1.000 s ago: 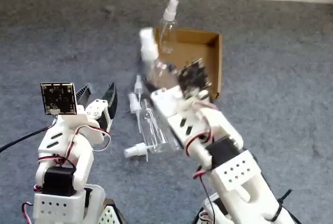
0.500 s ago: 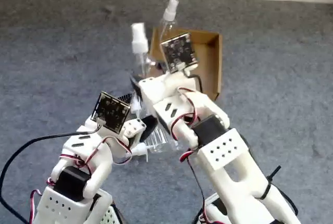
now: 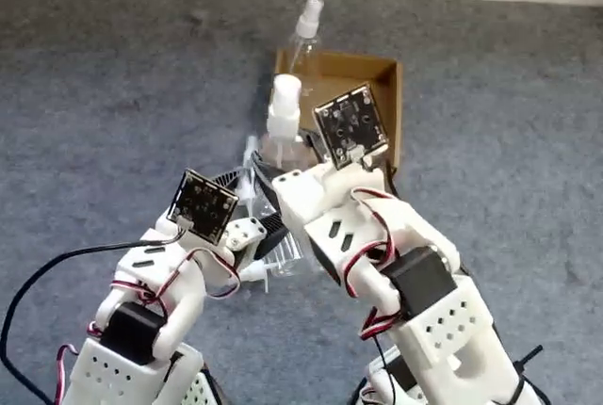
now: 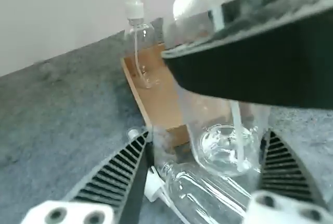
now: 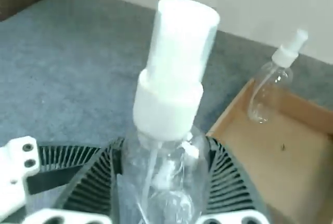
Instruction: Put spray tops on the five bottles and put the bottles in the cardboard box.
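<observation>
Bottle upright, spray top uppermost, clamped at the body between the fingers of the right gripper: the coming move turns on this hold. Box lies just beyond that gripper, ahead to the right and somewhat lower, open face up. By my reading the bottle needs only to be carried forward and to the right over the near wall and lowered along its own long axis.

A second bottle, also topped, stands at the box's far corner, well ahead of the held one.

Left gripper is spread wide, below and just behind the right one. Its fingers flank the held bottle's base without clearly touching it. The right arm is plainly the nearer to the box. Under the left gripper a lying bottle rests on the table, its long axis running from one finger toward the other.

In the high view the right arm covers the box's near wall and part of its floor. How many bottles lie beneath the arms cannot be counted, nor can I tell whether the held top is screwed fully home.
</observation>
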Controlling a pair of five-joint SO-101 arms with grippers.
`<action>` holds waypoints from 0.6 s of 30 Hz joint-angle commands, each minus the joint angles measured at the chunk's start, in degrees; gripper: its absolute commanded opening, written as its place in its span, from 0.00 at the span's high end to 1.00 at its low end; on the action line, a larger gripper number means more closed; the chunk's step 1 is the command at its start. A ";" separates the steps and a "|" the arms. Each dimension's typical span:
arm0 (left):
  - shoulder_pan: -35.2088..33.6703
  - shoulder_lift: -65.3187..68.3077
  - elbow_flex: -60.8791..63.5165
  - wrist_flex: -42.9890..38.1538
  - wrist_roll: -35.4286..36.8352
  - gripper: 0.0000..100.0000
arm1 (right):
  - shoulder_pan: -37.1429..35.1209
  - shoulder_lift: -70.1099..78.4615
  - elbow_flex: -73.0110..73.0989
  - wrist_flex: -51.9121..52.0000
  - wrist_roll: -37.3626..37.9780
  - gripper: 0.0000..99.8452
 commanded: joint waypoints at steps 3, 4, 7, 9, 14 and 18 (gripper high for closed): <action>-1.19 -0.13 -0.22 -1.49 -0.26 0.75 | 1.45 -1.45 -3.47 -1.54 4.04 1.00; -1.19 -0.22 -0.22 -1.49 -0.26 0.75 | 3.65 -1.19 -3.47 -3.91 5.01 1.00; -1.19 -0.22 -0.13 -1.41 -0.26 0.80 | 12.88 3.65 -3.74 -11.74 7.47 1.00; -1.45 -0.31 -0.04 -1.41 -0.26 0.83 | 17.36 9.27 -5.76 -16.13 8.53 1.00; -1.54 -0.75 2.42 -1.76 -0.26 0.89 | 22.37 23.60 -12.70 -22.73 8.35 1.00; -1.54 -0.75 3.21 -1.76 -0.35 0.95 | 24.40 32.75 -15.08 -31.96 8.35 1.00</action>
